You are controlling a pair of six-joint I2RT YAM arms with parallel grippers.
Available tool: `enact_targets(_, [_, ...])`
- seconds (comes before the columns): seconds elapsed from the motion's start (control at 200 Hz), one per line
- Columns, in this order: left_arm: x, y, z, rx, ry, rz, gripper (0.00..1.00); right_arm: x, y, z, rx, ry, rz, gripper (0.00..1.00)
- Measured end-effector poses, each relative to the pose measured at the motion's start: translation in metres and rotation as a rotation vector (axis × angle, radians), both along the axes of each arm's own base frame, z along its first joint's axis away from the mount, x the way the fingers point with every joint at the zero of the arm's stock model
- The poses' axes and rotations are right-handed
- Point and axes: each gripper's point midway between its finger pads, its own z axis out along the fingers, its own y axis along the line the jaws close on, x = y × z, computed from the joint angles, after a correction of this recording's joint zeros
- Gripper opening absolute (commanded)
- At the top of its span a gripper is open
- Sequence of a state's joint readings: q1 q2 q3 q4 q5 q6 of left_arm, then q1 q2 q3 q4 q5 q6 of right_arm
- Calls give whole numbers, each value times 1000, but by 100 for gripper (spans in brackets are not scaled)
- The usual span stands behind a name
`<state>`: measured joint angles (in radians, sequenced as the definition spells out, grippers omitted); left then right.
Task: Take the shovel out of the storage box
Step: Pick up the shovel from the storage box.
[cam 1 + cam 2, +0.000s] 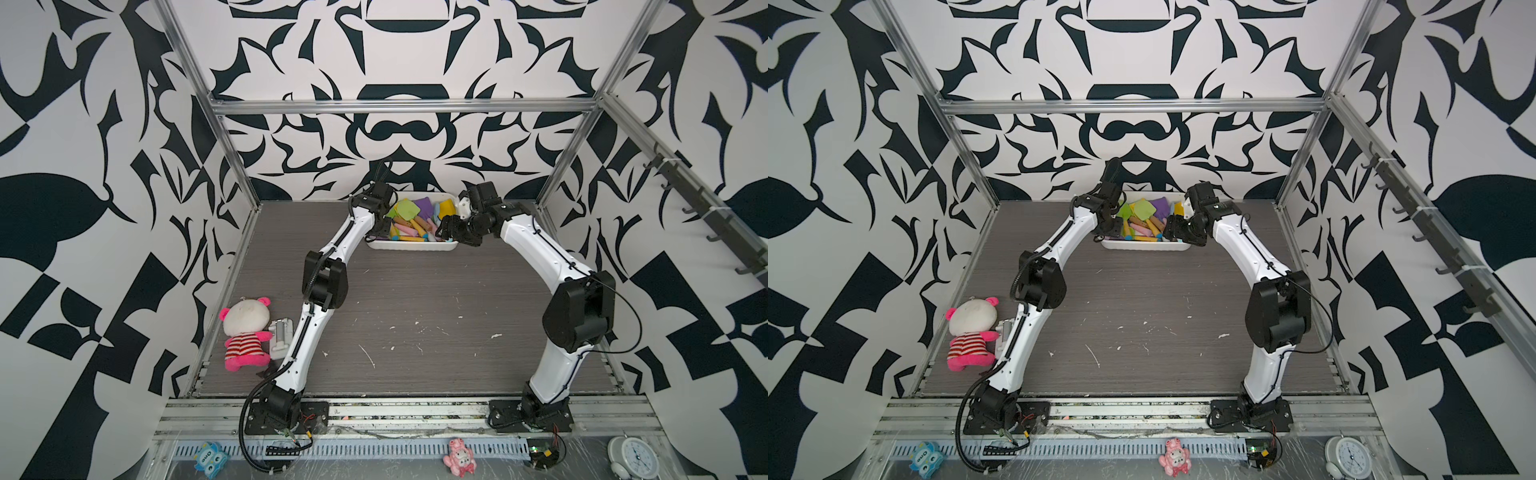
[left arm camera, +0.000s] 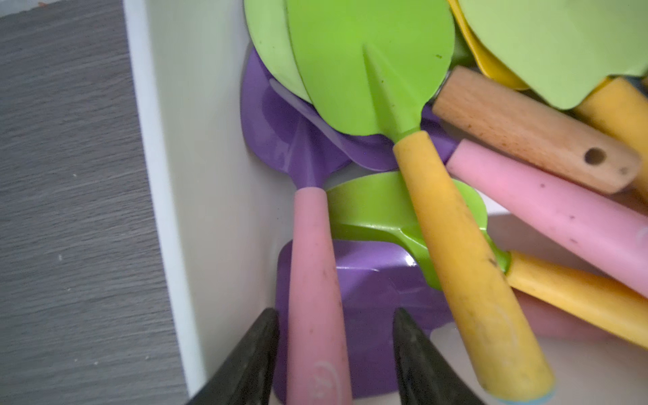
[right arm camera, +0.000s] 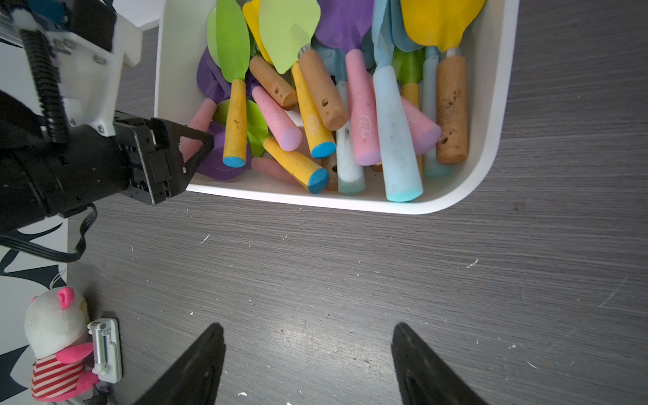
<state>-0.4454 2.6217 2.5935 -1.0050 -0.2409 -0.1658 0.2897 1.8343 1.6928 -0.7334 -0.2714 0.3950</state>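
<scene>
1. Shovel with the purple plastic blade and pink handle [image 2: 312,273] is lying inside the shallow white plastic storage box [image 2: 196,175], running along its side wall. The box is sitting at the far edge of the grey wood-grain bench [image 3: 315,263].
2. Left gripper [image 2: 335,336] is reaching into the box. Its jaws are standing partly open astride the pink handle, with a gap showing on one side, so nothing is gripped yet.
3. Right gripper [image 3: 308,343] is hovering over bare bench near the box, jaws wide and empty.
4. Centring the jaws on the handle before pinching is looking wise, since the handle is tapering and could be squeezed out sideways.
5. Green plastic blades [image 2: 350,70] are overlapping the purple blade, and a yellow-handled green shovel [image 2: 466,280] is lying just beside. Raising the handle end and drawing the blade out from under them is likely to disturb least.
</scene>
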Motion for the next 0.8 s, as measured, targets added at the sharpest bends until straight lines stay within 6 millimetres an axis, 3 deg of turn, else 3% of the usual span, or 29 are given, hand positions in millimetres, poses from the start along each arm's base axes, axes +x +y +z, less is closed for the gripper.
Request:
enact_targets(0.45, [-4, 0, -5, 45, 6, -18, 45, 3, 0, 5, -4, -13, 2, 76])
enact_targets(0.8, [-4, 5, -9, 91, -3, -16, 29, 6, -2, 10, -12, -29, -7, 76])
